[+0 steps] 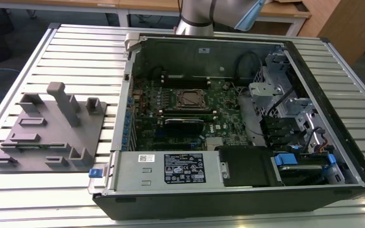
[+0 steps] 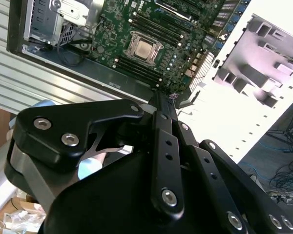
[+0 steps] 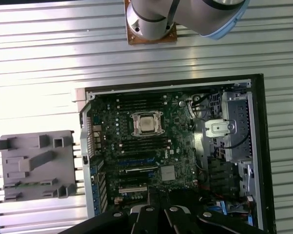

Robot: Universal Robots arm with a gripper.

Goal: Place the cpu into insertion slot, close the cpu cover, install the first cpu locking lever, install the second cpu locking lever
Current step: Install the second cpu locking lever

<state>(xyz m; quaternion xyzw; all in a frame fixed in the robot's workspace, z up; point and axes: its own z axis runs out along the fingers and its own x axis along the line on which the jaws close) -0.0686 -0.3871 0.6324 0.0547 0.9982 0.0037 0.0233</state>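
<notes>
Jaws are closed tip to tip with nothing between them. The gripper (image 2: 159, 97) is black, with bolted link arms, and in both wrist views (image 3: 156, 194) it hangs well above an open computer case (image 1: 334, 156), its tips seen against the lower part of the board inside in the first and at the board's edge in the second.

The case lies on its side on a ribbed metal table (image 1: 74, 52). Inside is a green board (image 1: 224, 118). Near the board's middle is the slot (image 3: 147, 115), a small square socket. The cpu (image 1: 189, 99) sits flat in it, its dull silver top facing up, as both wrist views also show (image 2: 144, 48) (image 3: 146, 125). The cover (image 2: 130, 48), a thin silvery frame, lies down flat around the cpu, with the chip showing through its window (image 3: 135, 125). Whether the locking levers are latched cannot be told.

Long black memory slots (image 2: 136, 66) run on either side of the socket. In the exterior view a silver power supply (image 1: 163, 171) with a label fills the near end of the case, and a blue drive handle (image 1: 286, 159) lies beside it. On the exterior view's left, apart from the case, a grey parts tray (image 1: 43, 137) with upright pegs rests on the table. The arm's base (image 1: 195, 19) stands behind the case.
</notes>
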